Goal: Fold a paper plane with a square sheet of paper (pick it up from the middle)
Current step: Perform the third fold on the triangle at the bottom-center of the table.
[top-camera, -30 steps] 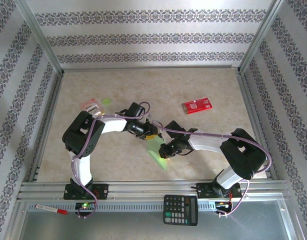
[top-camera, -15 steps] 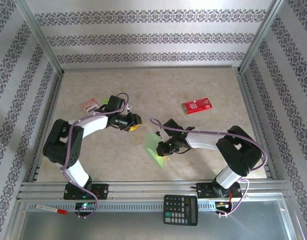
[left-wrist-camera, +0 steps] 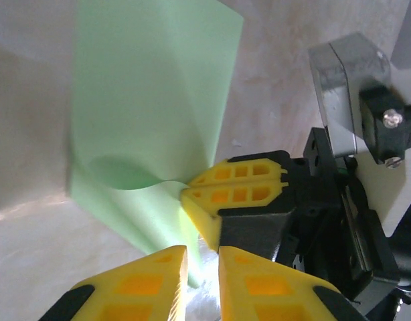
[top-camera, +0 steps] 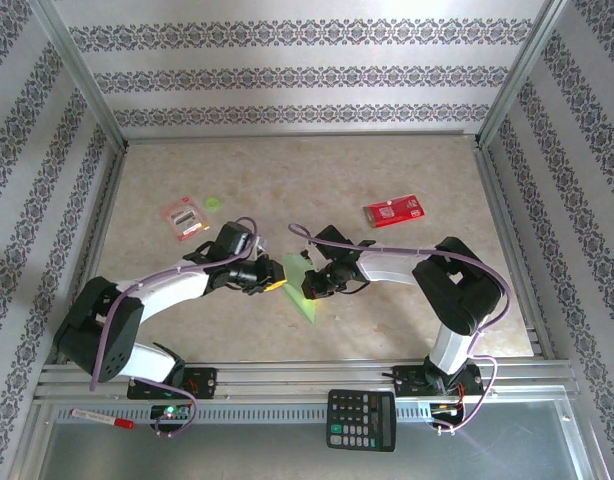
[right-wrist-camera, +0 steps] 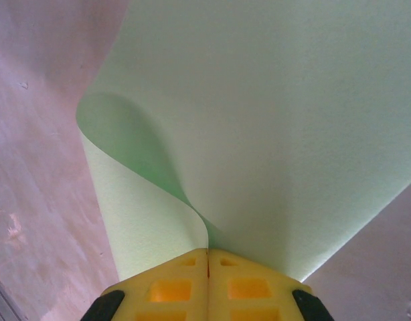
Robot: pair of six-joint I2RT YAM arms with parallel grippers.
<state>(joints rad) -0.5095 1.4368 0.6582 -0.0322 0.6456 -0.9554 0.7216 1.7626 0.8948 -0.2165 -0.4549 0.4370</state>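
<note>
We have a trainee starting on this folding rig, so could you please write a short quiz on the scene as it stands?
1. True or false: the right fingers are shut on the thin light-green sheet of paper.
2. From above, the red-and-white printed packet lies: A) left of the sheet; B) beyond it, to the right; C) on a calculator.
3. What colour is the tiny round disc beside the small pink packet?
Key: 1 true; 2 B; 3 green.

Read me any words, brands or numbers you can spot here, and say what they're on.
Nothing can be read.
Red packet: white print, too small to read.
Pink packet: print blurred.
Calculator: key markings too small.
Green sheet of paper: no print.
</note>
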